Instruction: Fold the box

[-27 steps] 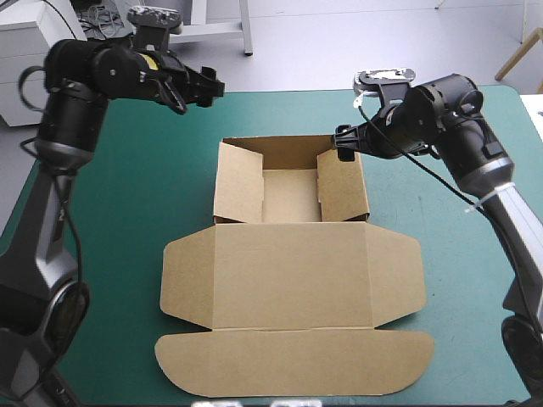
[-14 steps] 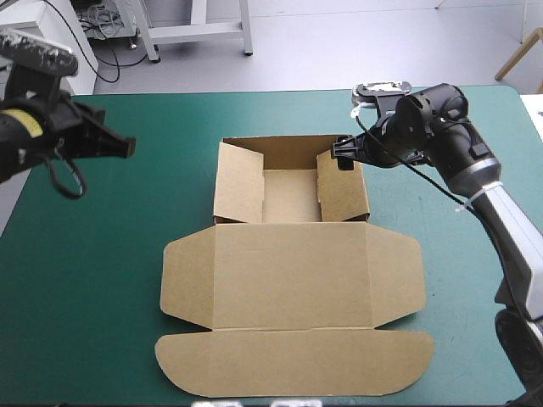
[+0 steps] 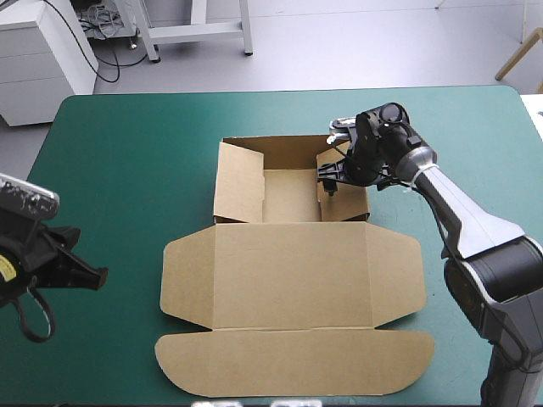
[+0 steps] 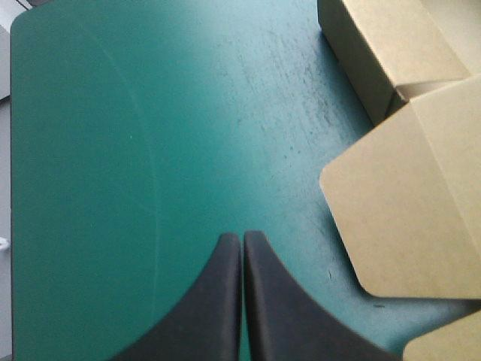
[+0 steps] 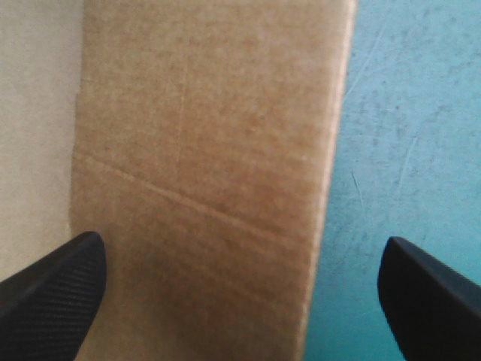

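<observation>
The box point(image 3: 293, 275) sits mid-table, far part a walled tray, lid flat toward the near edge; the right gripper point(image 5: 239, 244), fingers wide apart, hangs over the tray's right wall; the left gripper point(image 4: 242, 238), fingers together, hovers over the teal-green cover point(image 4: 113, 150) beside a flap.

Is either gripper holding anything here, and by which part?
Nothing is held. The left gripper is shut empty over the teal-green cover; the right gripper is open over the right wall of the box.
</observation>
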### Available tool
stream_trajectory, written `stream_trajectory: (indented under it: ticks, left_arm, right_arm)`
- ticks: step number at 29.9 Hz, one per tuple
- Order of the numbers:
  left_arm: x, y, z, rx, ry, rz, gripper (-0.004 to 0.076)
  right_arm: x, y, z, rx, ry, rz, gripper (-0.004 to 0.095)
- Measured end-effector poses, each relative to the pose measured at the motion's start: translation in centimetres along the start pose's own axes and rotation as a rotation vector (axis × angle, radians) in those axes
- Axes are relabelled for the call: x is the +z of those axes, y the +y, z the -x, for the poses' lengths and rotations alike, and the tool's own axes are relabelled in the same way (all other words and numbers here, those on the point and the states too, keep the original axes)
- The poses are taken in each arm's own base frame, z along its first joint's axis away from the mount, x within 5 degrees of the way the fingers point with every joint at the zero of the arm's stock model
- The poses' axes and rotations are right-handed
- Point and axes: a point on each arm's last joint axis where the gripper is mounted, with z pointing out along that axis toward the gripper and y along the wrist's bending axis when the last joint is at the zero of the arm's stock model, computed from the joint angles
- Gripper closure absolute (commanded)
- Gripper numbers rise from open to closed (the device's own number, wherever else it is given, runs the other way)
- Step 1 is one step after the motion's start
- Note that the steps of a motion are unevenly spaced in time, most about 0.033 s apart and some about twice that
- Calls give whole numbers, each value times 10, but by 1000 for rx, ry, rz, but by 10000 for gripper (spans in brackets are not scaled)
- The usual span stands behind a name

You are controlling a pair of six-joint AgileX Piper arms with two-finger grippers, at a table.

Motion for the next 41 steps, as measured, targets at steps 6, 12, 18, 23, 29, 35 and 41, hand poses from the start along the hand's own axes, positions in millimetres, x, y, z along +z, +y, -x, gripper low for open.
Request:
stream_trajectory:
  ticks: [6,12,18,23,29,35,41]
  left_arm:
    - [-5,-3,-40,0,1,0,734]
    - [-19,-2,-57,-9,-53,5,734]
    - [-24,-1,-60,-12,-71,7,734]
    - [-24,-1,-60,-12,-71,7,734]
    - [-24,-1,-60,-12,-71,7,734]
    - [-24,0,-60,-10,-71,14,734]
    - [-23,0,-60,-7,-69,20,734]
  right_arm:
    - [22,2,1,-10,46,-4,23]
    - [25,2,1,-11,51,1,374]
    - [25,2,1,-11,51,0,912]
    - [22,1,3,-12,41,-16,927]
    - [-5,-16,22,-24,-46,-51,927]
    - [-43,-113,41,98,-169,-181,927]
    - [-53,-229,23,311,-159,-311,927]
